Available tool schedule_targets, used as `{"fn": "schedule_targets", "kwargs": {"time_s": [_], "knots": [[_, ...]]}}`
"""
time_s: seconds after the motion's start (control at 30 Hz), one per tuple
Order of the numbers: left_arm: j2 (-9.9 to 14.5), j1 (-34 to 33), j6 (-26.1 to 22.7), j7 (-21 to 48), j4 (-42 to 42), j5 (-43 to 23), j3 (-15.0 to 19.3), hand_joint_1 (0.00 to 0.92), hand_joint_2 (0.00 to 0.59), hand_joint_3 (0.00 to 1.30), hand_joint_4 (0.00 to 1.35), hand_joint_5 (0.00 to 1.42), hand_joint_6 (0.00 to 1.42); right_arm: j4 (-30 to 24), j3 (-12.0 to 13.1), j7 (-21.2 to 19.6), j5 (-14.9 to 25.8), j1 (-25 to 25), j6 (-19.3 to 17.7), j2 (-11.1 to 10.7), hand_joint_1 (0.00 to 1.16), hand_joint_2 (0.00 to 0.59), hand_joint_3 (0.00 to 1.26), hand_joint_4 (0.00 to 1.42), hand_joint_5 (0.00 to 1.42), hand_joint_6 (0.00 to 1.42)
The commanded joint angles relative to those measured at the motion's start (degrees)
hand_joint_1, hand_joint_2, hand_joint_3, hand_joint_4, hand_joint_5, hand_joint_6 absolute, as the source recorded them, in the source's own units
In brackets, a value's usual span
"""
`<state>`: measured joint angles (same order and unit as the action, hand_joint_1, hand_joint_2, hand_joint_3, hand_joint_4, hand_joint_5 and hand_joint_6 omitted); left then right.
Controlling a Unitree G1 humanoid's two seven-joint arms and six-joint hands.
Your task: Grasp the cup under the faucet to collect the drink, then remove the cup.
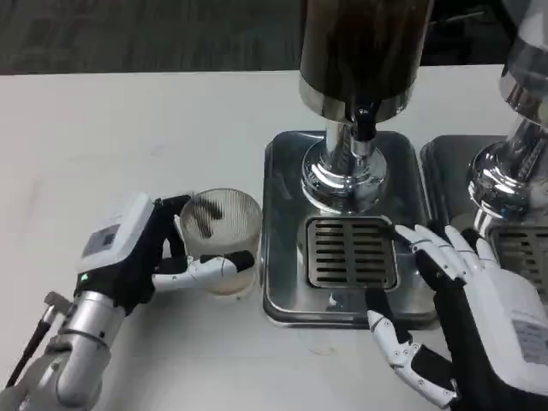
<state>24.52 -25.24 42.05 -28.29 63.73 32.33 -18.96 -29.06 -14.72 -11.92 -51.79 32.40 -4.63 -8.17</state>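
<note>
Left hand (141, 253) grasps the clear cup (221, 240), fingers wrapped round its lower wall; the cup stands on the white table (128, 137), just left of the dispenser's steel tray (282, 291) and clear of the faucet (365, 124). Right hand (467, 300) is released, fingers spread, fingertips over the tray's right edge beside the drip grate (351, 253).

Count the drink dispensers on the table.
2. One dispenser stands at centre on its steel tray, above the slotted grate; a second dispenser is at the right edge, partly cut off. More may lie beyond the frame.
</note>
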Motion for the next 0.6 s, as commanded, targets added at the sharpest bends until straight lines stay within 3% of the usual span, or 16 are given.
{"fn": "schedule_targets", "kwargs": {"time_s": [0.03,0.6], "knots": [[1.0,1.0,1.3,-1.8,-0.6,0.3,0.3,0.335,0.122,0.64,0.71,0.98,1.23,-0.5,0.2,-0.1,0.8,0.1,0.0,-0.2,0.47,0.457,0.25,0.19,0.09,0.0],[2.3,4.0,6.0,-3.6,-6.5,-1.3,3.6,0.326,0.123,0.67,0.75,1.0,1.26,-0.3,0.3,-0.3,1.8,-0.8,-0.1,-0.9,0.48,0.456,0.25,0.19,0.09,0.0]]}}
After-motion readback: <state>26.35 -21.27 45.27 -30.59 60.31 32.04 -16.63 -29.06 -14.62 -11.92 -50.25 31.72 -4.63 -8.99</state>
